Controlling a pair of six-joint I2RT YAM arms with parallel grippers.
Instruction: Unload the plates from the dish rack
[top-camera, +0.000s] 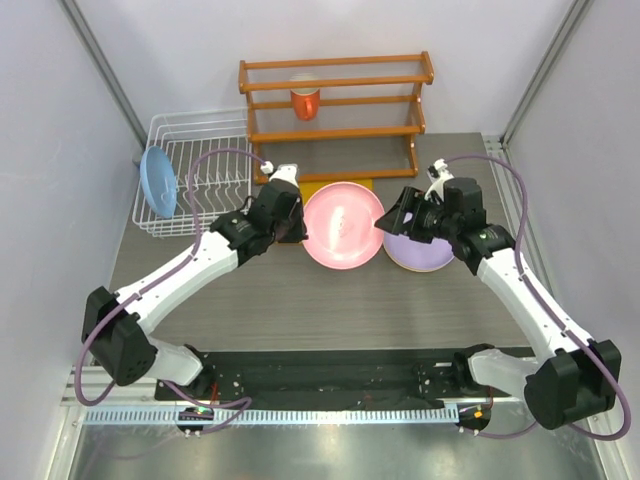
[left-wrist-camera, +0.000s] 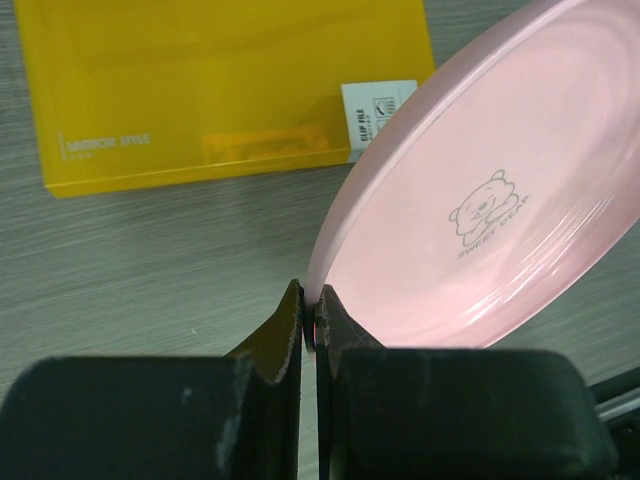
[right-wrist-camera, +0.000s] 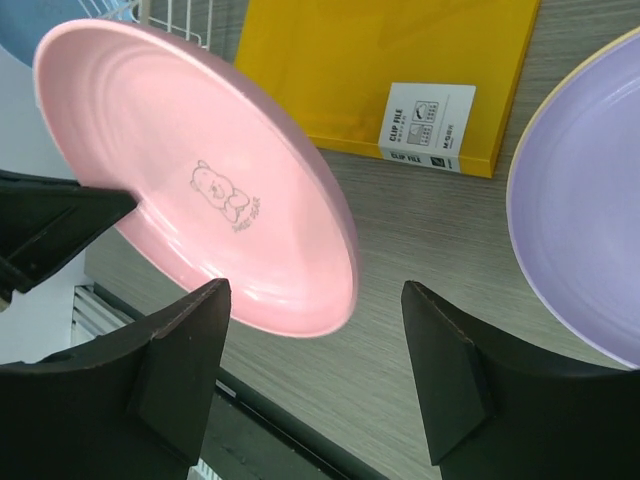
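Top external view: pink plate at mid worktop, held by the left arm. Left tool clenched on the plate's left rim. Left wrist view confirms this: fingers pinched tight on the rim, plate tilted, bear print facing up.

Right tool released, jaws wide apart. In the right wrist view the plate's rim sits between the fingers; no contact seen.

Lilac plate lies flat just right of the pink one, toward the right edge.

Light blue plate stands on edge at the left end of the dish rack, far left corner.

Yellow clip file lies flat beyond the pink plate. Orange wooden shelf stands along the far edge, with an orange cup on it.
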